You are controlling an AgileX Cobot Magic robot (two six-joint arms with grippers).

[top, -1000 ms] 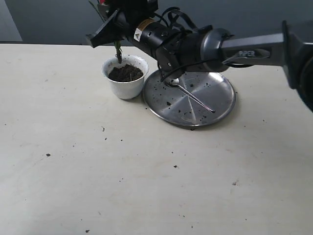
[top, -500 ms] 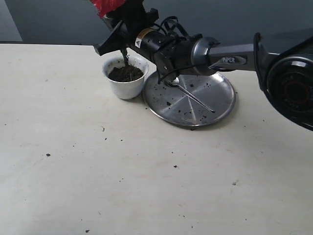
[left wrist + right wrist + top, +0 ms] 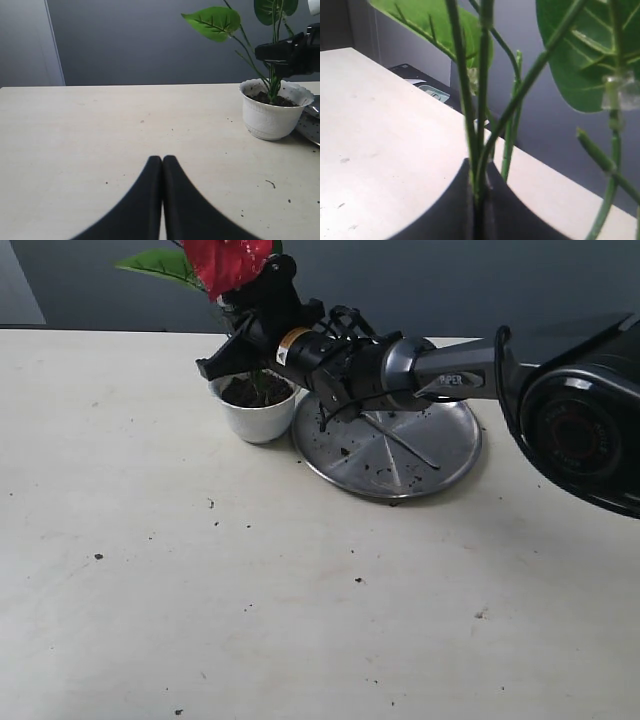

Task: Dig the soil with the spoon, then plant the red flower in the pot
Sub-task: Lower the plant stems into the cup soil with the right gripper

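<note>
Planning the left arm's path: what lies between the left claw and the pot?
Only bare, faintly speckled table separates the left claw and the pot, as the left wrist view shows.

A pale cream table [image 3: 200, 620] fills most of the exterior view. Its matte top is plain and smooth, lit softly and evenly, so the shadows on it are faint and blurred at the edges. Small dark specks [image 3: 98, 557] dot it, one at 8 o'clock and others toward 4 and 6 o'clock. Its far edge runs straight across at 12 o'clock, and behind it stands a dark blue-grey wall [image 3: 70, 290]. At 11 o'clock a lighter grey panel [image 3: 12, 290] joins that wall; the left wrist view shows their vertical seam.
</note>
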